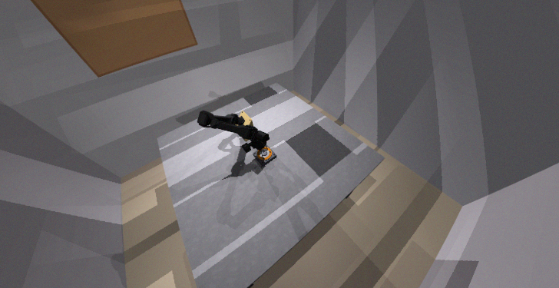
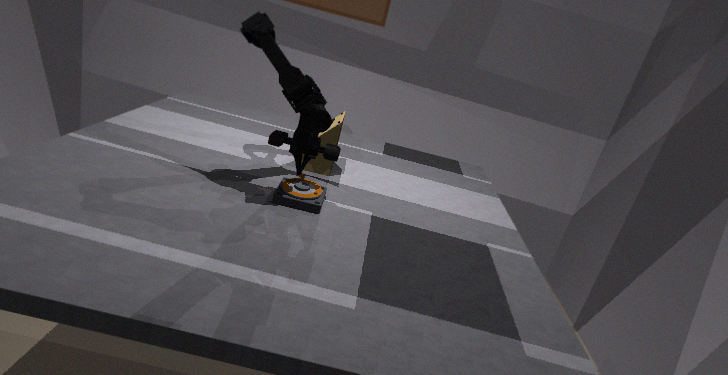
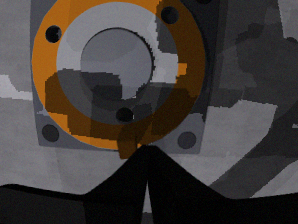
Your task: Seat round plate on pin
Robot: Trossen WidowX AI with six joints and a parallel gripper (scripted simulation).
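1. So, fingers clenched on nothing, used as a pusher; tip sits at the plate point(image 3: 80, 3) rim at 6 o'clock in the wrist view, against a small orange nub that looks like the tab point(image 3: 129, 144).
2. Plate is on the post point(image 3: 116, 56), over the base point(image 3: 41, 10) on the counter point(image 2: 203, 250).
3. Holes show at 1, 6 and 9 o'clock; can't tell which has the pin, or whether the plate is flat.
4. Judgement: nudge the tab tangentially in small steps with light down-force.
5. Stop once it drops, then lift straight off.
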